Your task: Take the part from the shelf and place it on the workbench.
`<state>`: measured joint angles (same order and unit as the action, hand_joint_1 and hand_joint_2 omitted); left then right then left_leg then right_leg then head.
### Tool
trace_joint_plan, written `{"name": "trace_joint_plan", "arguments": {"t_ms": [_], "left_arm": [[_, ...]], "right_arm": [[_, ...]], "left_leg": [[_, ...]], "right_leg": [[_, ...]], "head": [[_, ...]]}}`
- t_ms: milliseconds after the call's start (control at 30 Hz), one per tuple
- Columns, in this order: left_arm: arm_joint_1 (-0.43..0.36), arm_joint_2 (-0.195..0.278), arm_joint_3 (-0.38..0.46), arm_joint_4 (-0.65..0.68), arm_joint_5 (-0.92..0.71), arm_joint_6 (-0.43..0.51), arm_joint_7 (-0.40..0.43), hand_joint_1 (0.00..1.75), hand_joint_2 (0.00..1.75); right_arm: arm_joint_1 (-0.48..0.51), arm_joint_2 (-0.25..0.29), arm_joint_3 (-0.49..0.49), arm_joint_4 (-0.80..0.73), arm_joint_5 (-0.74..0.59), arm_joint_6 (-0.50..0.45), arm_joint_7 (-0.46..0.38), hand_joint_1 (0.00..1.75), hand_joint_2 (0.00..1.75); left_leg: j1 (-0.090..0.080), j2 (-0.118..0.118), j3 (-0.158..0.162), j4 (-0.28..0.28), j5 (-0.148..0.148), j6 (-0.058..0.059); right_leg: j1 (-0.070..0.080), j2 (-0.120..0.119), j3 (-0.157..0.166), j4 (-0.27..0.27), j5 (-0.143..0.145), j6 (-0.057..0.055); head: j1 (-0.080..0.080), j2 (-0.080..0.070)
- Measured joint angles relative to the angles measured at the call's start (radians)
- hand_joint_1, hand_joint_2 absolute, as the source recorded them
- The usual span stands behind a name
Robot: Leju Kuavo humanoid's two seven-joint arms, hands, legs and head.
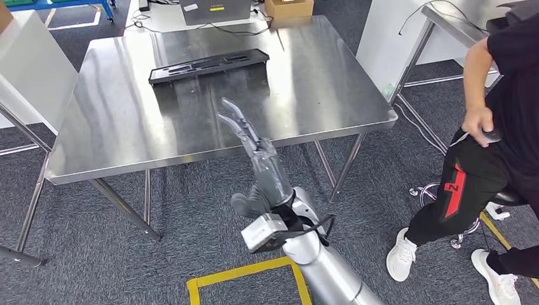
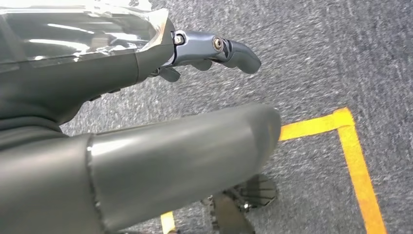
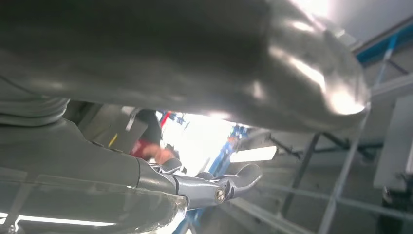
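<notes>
The part (image 1: pixel 208 65) is a long flat black piece lying on the far half of the steel workbench (image 1: pixel 114 127). Nothing touches it. My right hand (image 1: pixel 254 149) reaches over the bench's front edge with its fingers (image 1: pixel 234 115) stretched out straight and holding nothing, well short of the part. The right wrist view has the same hand (image 3: pixel 204 187) up close, thumb and fingers apart and empty. My left hand (image 2: pixel 146 126) hangs over the grey carpet, its fingers (image 2: pixel 214 48) loosely extended with nothing in them.
A person (image 1: pixel 502 127) in black sits on a wheeled stool at the right, close to the bench's corner. A cardboard box (image 1: pixel 289 7) and a grey device (image 1: pixel 214 11) stand beyond the bench. Yellow tape (image 1: pixel 248 273) marks the floor by my feet.
</notes>
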<state>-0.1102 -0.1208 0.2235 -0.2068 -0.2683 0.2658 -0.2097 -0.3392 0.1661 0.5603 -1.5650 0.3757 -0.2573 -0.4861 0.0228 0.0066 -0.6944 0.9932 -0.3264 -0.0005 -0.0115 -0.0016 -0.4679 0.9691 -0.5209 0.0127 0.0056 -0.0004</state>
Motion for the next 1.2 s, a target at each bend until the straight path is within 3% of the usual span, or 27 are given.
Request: {"name": "trace_joint_plan", "arguments": {"t_ms": [33,100,133,167,200,233,267,333,400,467,533,567,633,667,700,733,767,800,833,900,933,1000,1033,1067,1100,1167,1200], "left_arm": [[0.004,0.000,0.004,0.001,0.002,0.000,-0.005,0.00,0.00],[0.009,-0.001,0.011,0.001,0.006,-0.001,-0.019,0.00,0.00],[0.009,-0.001,0.014,0.001,0.006,-0.001,-0.028,0.00,0.00],[0.009,-0.001,0.016,0.001,0.005,-0.002,-0.039,0.00,0.00],[0.009,0.000,0.018,0.001,0.004,-0.002,-0.052,0.00,0.00],[0.010,0.000,0.019,0.001,0.004,-0.001,-0.067,0.00,0.00],[0.012,0.001,0.022,0.001,0.006,-0.001,-0.083,0.00,0.00],[0.014,0.006,0.030,0.001,0.018,-0.002,-0.108,0.00,0.00],[0.019,0.012,0.044,0.000,0.036,-0.002,-0.125,0.00,0.00],[0.029,0.014,0.060,0.001,0.050,0.003,-0.133,0.00,0.00],[0.039,0.013,0.076,0.002,0.058,0.015,-0.134,0.00,0.00],[0.042,0.012,0.084,0.003,0.061,0.021,-0.134,0.00,0.00],[0.047,0.010,0.097,0.003,0.062,0.030,-0.135,0.00,0.00],[0.051,0.008,0.103,0.003,0.059,0.031,-0.137,0.00,0.00],[0.054,0.007,0.106,0.003,0.056,0.030,-0.138,0.00,0.00],[0.057,0.007,0.109,0.003,0.051,0.029,-0.139,0.00,0.00],[0.059,0.007,0.111,0.003,0.044,0.026,-0.139,0.00,0.00],[0.060,0.007,0.112,0.003,0.037,0.021,-0.140,0.00,0.00],[0.059,0.008,0.112,0.002,0.029,0.015,-0.140,0.00,0.00],[0.056,0.011,0.112,0.001,0.010,0.003,-0.140,0.00,0.00],[0.055,0.013,0.112,0.000,0.003,-0.002,-0.140,0.00,0.00],[0.056,0.016,0.111,0.001,-0.008,-0.008,-0.138,0.00,0.00],[0.057,0.018,0.111,0.001,-0.010,-0.009,-0.136,0.00,0.00],[0.058,0.018,0.111,0.002,-0.013,-0.010,-0.134,0.00,0.00],[0.058,0.018,0.111,0.002,-0.014,-0.011,-0.133,0.00,0.00],[0.057,0.019,0.111,0.002,-0.015,-0.011,-0.132,0.00,0.00],[0.056,0.020,0.111,0.002,-0.015,-0.011,-0.132,0.00,0.00]], "right_arm": [[0.021,-0.011,-0.006,-0.029,0.002,-0.002,-0.003,0.00,0.00],[0.064,-0.033,-0.018,-0.078,-0.004,-0.001,-0.014,0.00,0.00],[0.089,-0.044,-0.024,-0.099,-0.026,0.013,-0.024,0.00,0.00],[0.119,-0.056,-0.031,-0.117,-0.077,0.052,-0.027,0.00,0.00],[0.156,-0.068,-0.038,-0.133,-0.162,0.117,-0.018,0.00,0.00],[0.198,-0.081,-0.047,-0.142,-0.267,0.198,0.004,0.00,0.00],[0.243,-0.094,-0.059,-0.138,-0.378,0.281,0.027,0.00,0.00],[0.320,-0.113,-0.089,-0.070,-0.516,0.371,0.038,0.00,0.00],[0.362,-0.126,-0.130,0.067,-0.529,0.363,0.017,0.00,0.00],[0.369,-0.137,-0.171,0.225,-0.479,0.307,0.010,0.00,0.00],[0.349,-0.148,-0.208,0.422,-0.383,0.206,0.023,0.00,0.00],[0.335,-0.154,-0.225,0.527,-0.330,0.147,0.043,0.00,0.00],[0.304,-0.166,-0.256,0.730,-0.256,0.054,0.114,0.00,0.00],[0.289,-0.173,-0.271,0.820,-0.239,0.031,0.165,0.00,0.00],[0.277,-0.180,-0.283,0.896,-0.230,0.020,0.218,0.00,0.00],[0.270,-0.187,-0.293,0.962,-0.222,0.015,0.272,0.00,0.00],[0.267,-0.194,-0.301,1.020,-0.214,0.013,0.323,0.00,0.00],[0.266,-0.200,-0.306,1.067,-0.209,0.012,0.368,0.00,0.00],[0.264,-0.205,-0.310,1.109,-0.206,0.011,0.410,0.00,0.00],[0.262,-0.209,-0.318,1.177,-0.206,0.015,0.477,0.00,0.00],[0.265,-0.208,-0.322,1.206,-0.208,0.018,0.501,0.00,0.00],[0.276,-0.207,-0.329,1.255,-0.213,0.025,0.531,0.00,0.00],[0.281,-0.207,-0.333,1.274,-0.215,0.026,0.540,0.00,0.00],[0.284,-0.207,-0.335,1.287,-0.215,0.027,0.545,0.00,0.00],[0.285,-0.207,-0.338,1.298,-0.216,0.027,0.548,0.00,0.00],[0.285,-0.208,-0.341,1.315,-0.215,0.028,0.552,0.00,0.00],[0.285,-0.208,-0.342,1.324,-0.215,0.029,0.553,0.00,0.00]], "left_leg": [[0.002,-0.001,-0.011,0.024,-0.038,-0.004],[0.004,-0.003,-0.040,0.133,-0.155,-0.008],[0.004,-0.004,-0.051,0.203,-0.200,-0.011],[0.004,-0.005,-0.055,0.263,-0.220,-0.013],[0.005,-0.005,-0.046,0.299,-0.216,-0.015],[0.005,-0.005,-0.020,0.301,-0.192,-0.014],[0.005,-0.005,0.024,0.268,-0.166,-0.013],[0.004,-0.008,0.140,0.133,-0.167,-0.006],[-0.001,-0.011,0.203,0.030,-0.203,0.005],[-0.007,-0.010,0.199,0.009,-0.199,0.021],[-0.007,-0.005,0.180,0.002,-0.171,0.041],[-0.006,-0.003,0.165,0.000,-0.155,0.048],[-0.007,-0.004,0.128,0.000,-0.126,0.056],[-0.007,-0.004,0.111,0.000,-0.111,0.056],[-0.008,-0.004,0.095,0.001,-0.097,0.055],[-0.008,-0.004,0.079,0.003,-0.084,0.052],[-0.007,-0.004,0.064,0.004,-0.071,0.049],[-0.007,-0.004,0.050,0.006,-0.058,0.045],[-0.009,-0.004,0.038,0.009,-0.048,0.039],[-0.012,-0.001,0.026,0.011,-0.027,0.026],[-0.013,0.000,0.025,0.009,-0.017,0.020],[-0.008,0.000,0.021,0.003,-0.004,0.008],[-0.006,-0.001,0.015,0.012,-0.024,0.004],[-0.003,-0.002,0.004,0.041,-0.067,-0.001],[-0.002,-0.004,-0.010,0.093,-0.128,-0.004],[-0.002,-0.005,-0.034,0.233,-0.233,-0.008],[-0.002,-0.006,-0.034,0.288,-0.249,-0.008]], "right_leg": [[-0.004,-0.002,-0.011,-0.001,0.014,-0.010],[-0.004,-0.004,-0.037,-0.001,0.043,-0.024],[-0.003,-0.005,-0.052,0.000,0.057,-0.025],[-0.001,-0.006,-0.068,0.002,0.069,-0.024],[0.001,-0.008,-0.085,0.004,0.081,-0.022],[0.001,-0.009,-0.101,0.008,0.091,-0.019],[0.001,-0.010,-0.115,0.013,0.098,-0.015],[0.003,-0.012,-0.135,0.026,0.110,-0.005],[0.007,-0.013,-0.145,0.033,0.125,0.009],[0.010,-0.015,-0.155,0.028,0.142,0.024],[0.009,-0.013,-0.176,0.043,0.125,0.025],[0.009,-0.011,-0.195,0.076,0.091,0.020],[0.004,-0.007,-0.235,0.198,-0.003,0.010],[0.002,-0.005,-0.248,0.265,-0.035,0.013],[0.000,-0.004,-0.248,0.314,-0.045,0.022],[-0.001,-0.003,-0.232,0.331,-0.034,0.035],[-0.003,-0.003,-0.196,0.312,-0.013,0.048],[-0.006,-0.003,-0.141,0.257,0.005,0.057],[-0.007,-0.003,-0.072,0.174,0.005,0.058],[-0.004,0.001,0.026,0.030,-0.024,0.045],[0.000,0.003,0.044,-0.005,-0.036,0.036],[-0.002,0.002,0.031,-0.010,-0.025,0.016],[-0.004,0.000,0.021,-0.009,-0.013,0.004],[-0.007,-0.002,0.007,-0.010,0.000,-0.007],[-0.008,-0.004,-0.009,-0.009,0.015,-0.016],[-0.002,-0.004,-0.041,-0.007,0.043,-0.023],[0.000,-0.004,-0.058,-0.005,0.056,-0.023]], "head": [[-0.001,0.000],[-0.003,0.000],[-0.003,0.000],[-0.003,0.000],[-0.003,0.000],[-0.003,0.000],[-0.004,0.000],[-0.003,0.000],[-0.003,0.000],[-0.002,0.000],[-0.003,0.000],[-0.002,0.000],[0.000,0.000],[0.000,0.000],[0.001,0.000],[0.001,0.000],[0.002,0.000],[0.002,0.000],[0.004,0.000],[0.002,0.000],[0.001,0.000],[-0.003,0.000],[-0.004,0.000],[-0.004,0.000],[-0.005,0.000],[-0.006,0.000],[-0.006,0.000]]}}
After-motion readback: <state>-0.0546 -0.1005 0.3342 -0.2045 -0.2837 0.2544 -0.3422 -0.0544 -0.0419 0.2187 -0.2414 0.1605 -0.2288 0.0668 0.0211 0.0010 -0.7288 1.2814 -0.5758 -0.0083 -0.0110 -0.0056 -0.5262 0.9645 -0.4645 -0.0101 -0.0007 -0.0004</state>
